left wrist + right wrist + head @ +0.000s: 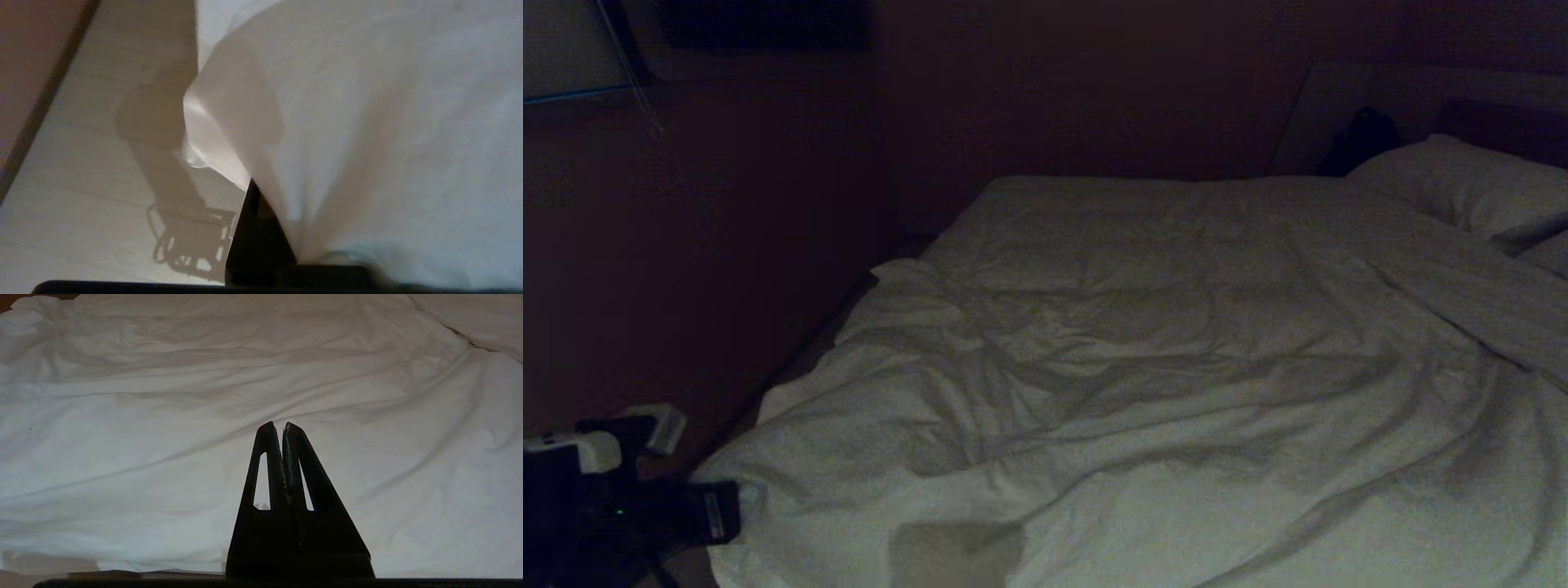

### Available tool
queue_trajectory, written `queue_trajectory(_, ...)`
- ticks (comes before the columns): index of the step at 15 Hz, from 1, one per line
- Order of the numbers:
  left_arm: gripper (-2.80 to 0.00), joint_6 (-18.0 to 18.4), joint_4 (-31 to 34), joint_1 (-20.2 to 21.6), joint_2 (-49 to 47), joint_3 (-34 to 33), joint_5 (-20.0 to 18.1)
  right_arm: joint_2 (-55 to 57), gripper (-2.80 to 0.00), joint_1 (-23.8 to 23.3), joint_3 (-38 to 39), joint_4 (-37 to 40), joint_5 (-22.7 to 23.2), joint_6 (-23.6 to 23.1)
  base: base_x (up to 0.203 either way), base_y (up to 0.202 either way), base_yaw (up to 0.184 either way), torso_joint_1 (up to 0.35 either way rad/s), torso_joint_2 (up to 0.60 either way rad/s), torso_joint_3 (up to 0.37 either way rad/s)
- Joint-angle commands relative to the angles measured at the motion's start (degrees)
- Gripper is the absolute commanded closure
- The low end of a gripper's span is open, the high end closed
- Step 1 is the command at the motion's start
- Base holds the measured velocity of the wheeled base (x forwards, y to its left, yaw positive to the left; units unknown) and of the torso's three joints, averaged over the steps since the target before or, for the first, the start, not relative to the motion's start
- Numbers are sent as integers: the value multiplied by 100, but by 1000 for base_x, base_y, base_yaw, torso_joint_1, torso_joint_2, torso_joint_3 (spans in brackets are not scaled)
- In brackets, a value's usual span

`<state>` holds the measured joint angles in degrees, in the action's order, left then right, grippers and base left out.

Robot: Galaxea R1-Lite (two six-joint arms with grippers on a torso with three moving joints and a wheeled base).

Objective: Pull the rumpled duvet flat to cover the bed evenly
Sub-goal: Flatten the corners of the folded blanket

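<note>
1. At the far left of the head view, low down, the left tool (731,510) reaches in from the robot's dark arm and meets the near left corner of the duvet (1094,367), beside the edge of the bed (800,359).
2. In the left wrist view, the left tool (282,249) is closed on the duvet (367,122): one dark finger (255,228) shows bare, and the white cloth wraps over the rest and bunches into folds that fan away from the pinch.
3. Beyond that pinched corner, the pale plank floor (90,183) lies below, with a dark strip along its far side and the shadow of the arm and tool falling across it.
4. Moving right in the head view, the duvet spreads over most of the bed, wrinkled and uneven, with long creases running across its middle and a thicker ridge along the near edge.
5. Its far left corner sits folded back a little from the mattress edge, next to the dark reddish wall (727,245).
6. Further right, a broad band of the duvet is turned over near the head of the bed, lying just below a plump white pillow (1470,184).
7. Behind the pillow a small dark object stands against a pale panel; what it is cannot be told.
8. In the right wrist view, the right tool (284,426) has its two dark fingers pressed together with nothing between them, held above the creased duvet (163,457) and apart from it.
</note>
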<state>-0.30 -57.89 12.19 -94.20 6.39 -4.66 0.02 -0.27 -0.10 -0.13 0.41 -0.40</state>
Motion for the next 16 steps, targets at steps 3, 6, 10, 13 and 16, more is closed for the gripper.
queue_trajectory(3, 0, -22, 742, 406, 377, 502, 0, 6, 0, 0, 1, -4, 2, -4, 0, 0, 0, 0, 0, 0)
queue_trajectory(6, 0, -22, 923, 542, 521, 610, 9, 6, 0, 0, 1, -4, 2, -4, 0, 0, 0, 0, 0, 0)
queue_trajectory(10, 0, -22, 1384, 971, 653, 982, 9, 6, 0, 0, 1, -4, 2, -4, 0, 0, 0, 0, 0, 0)
queue_trajectory(13, 0, 29, 1605, 1110, 661, 1098, 26, 6, 0, 0, 1, -4, 2, -4, 0, 0, 0, 0, 0, 0)
queue_trajectory(16, 0, 383, 1614, 1110, 702, 934, 53, 6, 0, 0, 1, -4, 2, -4, 0, 0, 0, 0, 0, 0)
